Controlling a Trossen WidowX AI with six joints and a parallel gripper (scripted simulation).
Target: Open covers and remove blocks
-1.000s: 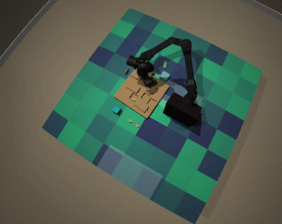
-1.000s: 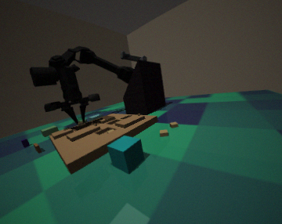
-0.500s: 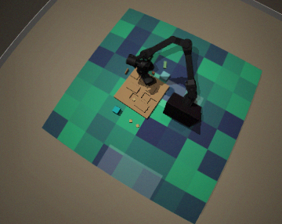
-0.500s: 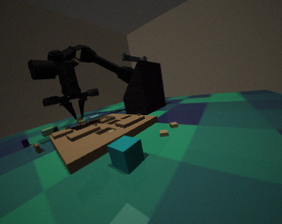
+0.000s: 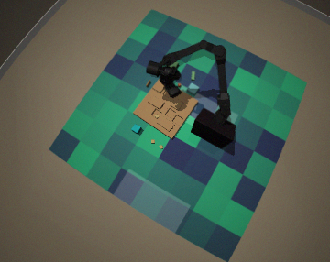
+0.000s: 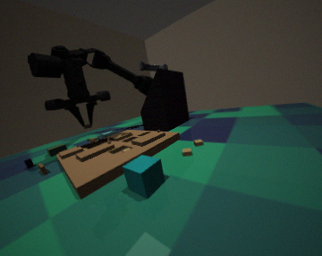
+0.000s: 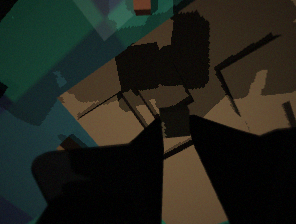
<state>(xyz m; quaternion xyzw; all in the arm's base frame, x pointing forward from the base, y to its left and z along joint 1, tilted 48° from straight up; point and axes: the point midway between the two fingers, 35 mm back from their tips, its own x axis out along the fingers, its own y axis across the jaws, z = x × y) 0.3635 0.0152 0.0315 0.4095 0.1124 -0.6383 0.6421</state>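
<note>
The gripper [image 5: 174, 92] [image 6: 88, 124] [image 7: 176, 119] is shut on a small dark block [image 7: 176, 125] and holds it above the puzzle board [image 5: 145, 113] [image 6: 82, 181]. The block's colour is hard to tell in the shade. The raised cover strips on the board include a long one [image 6: 95, 152] at its near left and another [image 6: 148, 140] at its right. A small tan block [image 5: 157, 116] [image 6: 126, 150] shows low in an opening. Two small tan blocks [image 5: 152, 141] [image 6: 187, 152] lie off the board. Shadow hides the far part of the board, so the state of the covers there is unclear.
A teal cube [image 5: 136, 128] [image 6: 143, 175] stands beside the board. An orange-brown block [image 5: 148, 83] [image 6: 43, 168], a green block [image 5: 192, 75] [image 6: 56, 149], a pale blue block [image 5: 192, 88], a red block [image 5: 179, 85] [image 7: 142, 7] and a dark cube [image 6: 29, 163] lie around its far side.
</note>
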